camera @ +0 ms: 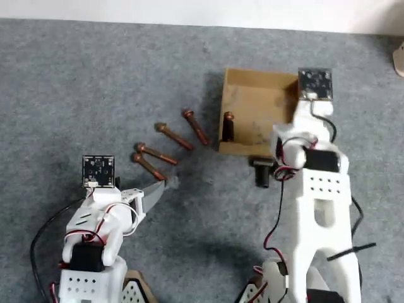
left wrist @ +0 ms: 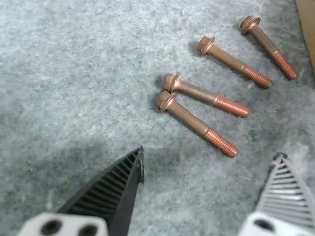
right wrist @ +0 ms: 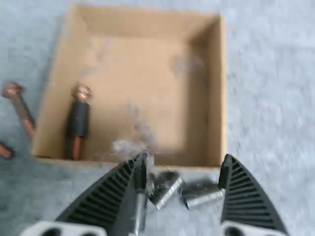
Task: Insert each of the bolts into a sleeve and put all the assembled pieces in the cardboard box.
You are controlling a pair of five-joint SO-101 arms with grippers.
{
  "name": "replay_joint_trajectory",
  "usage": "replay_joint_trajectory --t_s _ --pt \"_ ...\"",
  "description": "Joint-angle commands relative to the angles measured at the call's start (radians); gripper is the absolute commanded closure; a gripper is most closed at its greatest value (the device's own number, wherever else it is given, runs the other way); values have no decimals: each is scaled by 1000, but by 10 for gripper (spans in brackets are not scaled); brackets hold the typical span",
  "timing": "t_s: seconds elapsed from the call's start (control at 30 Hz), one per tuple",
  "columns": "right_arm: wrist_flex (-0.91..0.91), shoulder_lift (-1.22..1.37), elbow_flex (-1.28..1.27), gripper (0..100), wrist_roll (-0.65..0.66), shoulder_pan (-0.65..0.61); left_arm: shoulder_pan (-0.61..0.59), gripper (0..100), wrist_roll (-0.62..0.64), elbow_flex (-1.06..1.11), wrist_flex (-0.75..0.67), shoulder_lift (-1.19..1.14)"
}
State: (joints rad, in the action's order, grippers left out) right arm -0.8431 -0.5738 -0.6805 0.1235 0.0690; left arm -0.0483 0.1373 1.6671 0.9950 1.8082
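Note:
Four loose copper bolts (camera: 165, 145) lie in a fan on the grey carpet left of the cardboard box (camera: 255, 79). In the left wrist view the nearest bolt (left wrist: 197, 124) lies just ahead of my left gripper (left wrist: 210, 162), which is open and holds nothing. In the box, by its left wall, lies one bolt inside a black sleeve (right wrist: 78, 120). My right gripper (right wrist: 183, 164) hangs open over the box's near edge, with two loose sleeves (right wrist: 184, 191) on the carpet between its fingers. These sleeves (camera: 262, 173) sit just outside the box.
The box (right wrist: 216, 88) has low walls and a bare floor apart from the one assembled piece. Open carpet stretches to the left and far side. The right arm's white body (camera: 319, 189) stands over the area right of the sleeves.

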Motion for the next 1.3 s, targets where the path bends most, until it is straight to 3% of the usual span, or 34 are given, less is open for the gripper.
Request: replay_joint_trajectory --t_s 0.0,0.17,0.37,0.47,0.57,0.8,1.1,1.27 --pt "-56 -38 -10 776 -18 67 -2 638 -8 5 -26 1" --pt "-67 -38 -71 776 -173 151 -1 638 -8 7 -26 1" --pt "-67 -38 -137 776 -603 183 -1 638 -8 8 -26 1" --pt "-67 -38 -154 776 -743 179 -1 638 -8 8 -26 1" --pt "-47 -38 -168 775 -787 163 -1 638 -8 8 -26 1" --pt "199 -38 -317 775 -804 176 -1 638 -8 8 -26 1" --pt "202 -27 -331 775 -859 174 -1 638 -8 8 -26 1" --pt "213 154 -309 775 -893 137 -1 638 -9 7 -28 1"
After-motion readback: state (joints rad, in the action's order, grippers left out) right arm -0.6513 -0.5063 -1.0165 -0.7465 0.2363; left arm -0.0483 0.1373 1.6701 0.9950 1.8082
